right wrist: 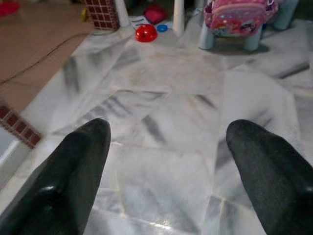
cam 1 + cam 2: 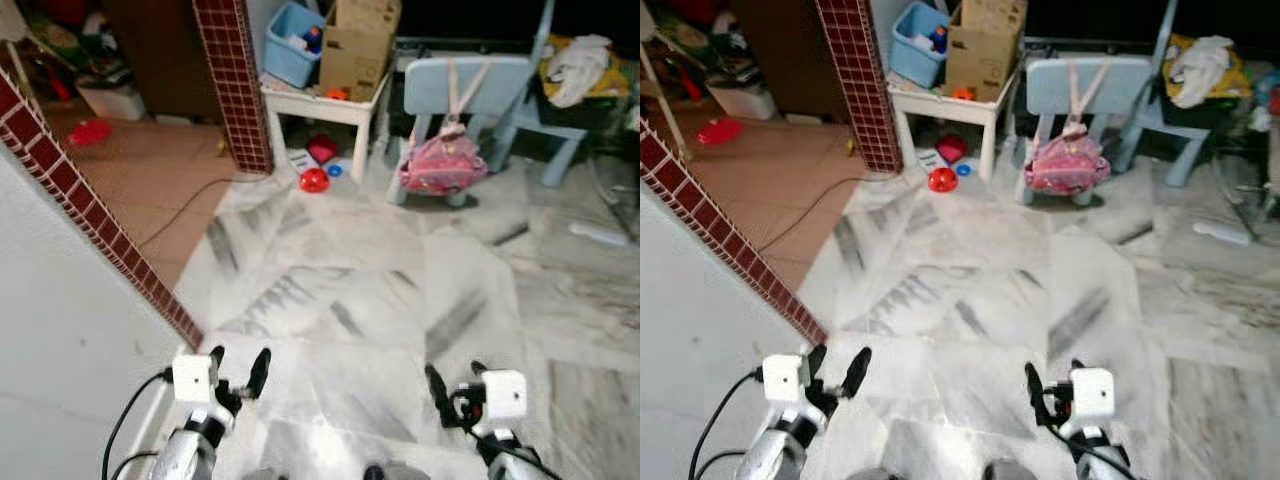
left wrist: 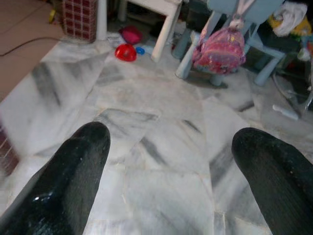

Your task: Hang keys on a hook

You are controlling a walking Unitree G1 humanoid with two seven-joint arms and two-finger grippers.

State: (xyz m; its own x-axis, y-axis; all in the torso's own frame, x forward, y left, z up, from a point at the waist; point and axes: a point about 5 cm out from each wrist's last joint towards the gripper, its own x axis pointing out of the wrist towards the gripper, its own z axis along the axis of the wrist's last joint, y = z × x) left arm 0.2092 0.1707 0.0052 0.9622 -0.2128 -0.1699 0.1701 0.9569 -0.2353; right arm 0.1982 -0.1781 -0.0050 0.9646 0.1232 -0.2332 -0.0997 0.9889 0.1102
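My left gripper (image 2: 240,362) is held low at the front left, open, with nothing between its black fingers (image 3: 73,171). Beyond its fingertips lies grey-veined marble floor (image 3: 156,161). At the front right, my right gripper (image 2: 455,380) is also open and holds nothing. Its wrist view looks past its two fingers (image 1: 73,166) over the same floor towards a pink backpack (image 1: 239,14).
A tall white wall with a red-tiled edge (image 2: 90,190) runs along my left. Ahead stand a red-tiled pillar (image 2: 235,80), a white table (image 2: 320,103) bearing a cardboard box (image 2: 358,45) and a blue bin (image 2: 295,45), and a light blue chair (image 2: 465,85). A red toy (image 2: 314,180) and a cable (image 2: 190,210) lie on the floor.
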